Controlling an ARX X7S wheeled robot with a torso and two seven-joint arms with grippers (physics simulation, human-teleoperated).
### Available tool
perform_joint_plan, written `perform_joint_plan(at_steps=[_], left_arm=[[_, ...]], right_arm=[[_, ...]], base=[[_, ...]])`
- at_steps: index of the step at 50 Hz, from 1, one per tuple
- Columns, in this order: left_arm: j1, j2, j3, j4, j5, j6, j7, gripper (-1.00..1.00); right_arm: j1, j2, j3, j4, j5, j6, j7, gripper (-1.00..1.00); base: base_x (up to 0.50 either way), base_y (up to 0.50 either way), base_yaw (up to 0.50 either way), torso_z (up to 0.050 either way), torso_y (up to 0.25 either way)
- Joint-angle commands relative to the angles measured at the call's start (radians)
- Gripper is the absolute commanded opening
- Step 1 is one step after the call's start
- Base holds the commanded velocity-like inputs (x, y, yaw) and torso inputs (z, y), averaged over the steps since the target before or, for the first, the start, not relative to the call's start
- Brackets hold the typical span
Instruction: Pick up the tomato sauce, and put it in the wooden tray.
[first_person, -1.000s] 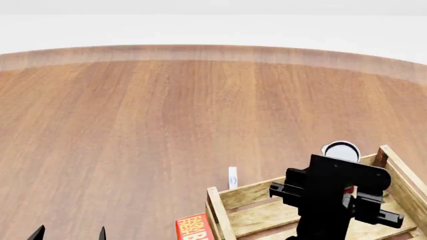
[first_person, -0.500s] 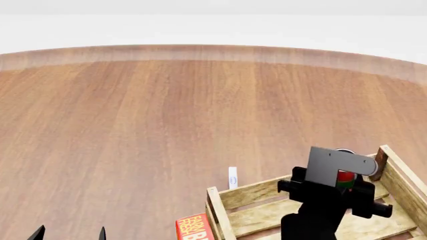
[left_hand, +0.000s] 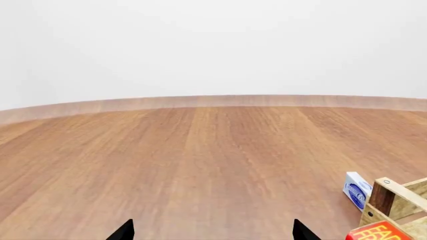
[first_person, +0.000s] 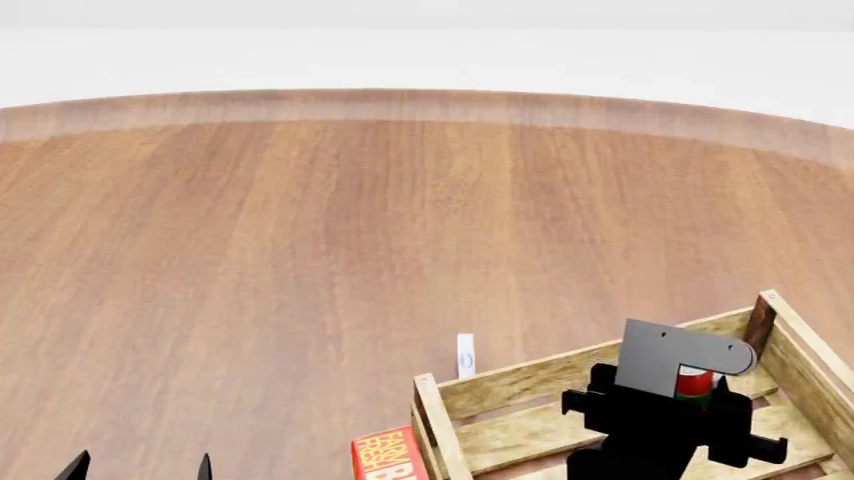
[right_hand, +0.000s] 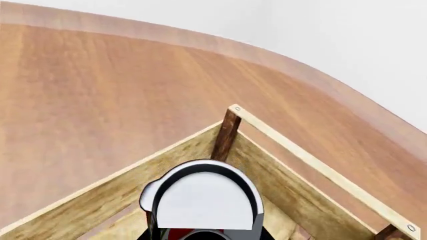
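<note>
The tomato sauce (first_person: 691, 382), a small can with a red label and silver top, is held in my right gripper (first_person: 674, 402) low inside the wooden tray (first_person: 521, 385), near its far right corner. In the right wrist view the can's silver top (right_hand: 203, 200) fills the space between the jaws, with the tray's corner post (right_hand: 227, 132) just beyond it. My left gripper (first_person: 140, 468) is open and empty over the bare table at the near left. In the left wrist view (left_hand: 213, 232) only its two black tips show.
A small blue-and-white box (first_person: 465, 355) stands just outside the tray's far left side and also shows in the left wrist view (left_hand: 357, 189). A red box (first_person: 387, 455) lies against the tray's near left corner. The wooden table (first_person: 334, 220) stretches far and left.
My right gripper has come down and nearer with the can, from above the tray's far rim to low inside the tray. The left gripper has not moved.
</note>
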Motion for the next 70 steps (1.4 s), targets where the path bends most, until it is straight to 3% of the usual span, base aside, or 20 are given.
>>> perform_joint_plan(at_steps=[1, 70], left_arm=[[0.002, 0.003, -0.006, -0.003, -0.007, 0.012, 0.012, 1.00], [-0.003, -0.013, 0.015, -0.002, -0.022, 0.019, -0.008, 1.00]], right_arm=[[0.003, -0.005, 0.016, 0.007, -0.047, 0.016, -0.016, -1.00], [-0.052, -0.003, 0.056, 0.007, -0.060, 0.025, -0.046, -1.00]], base=[[0.00, 0.00, 0.00, 0.000, 0.000], [0.00, 0.00, 0.00, 0.000, 0.000]])
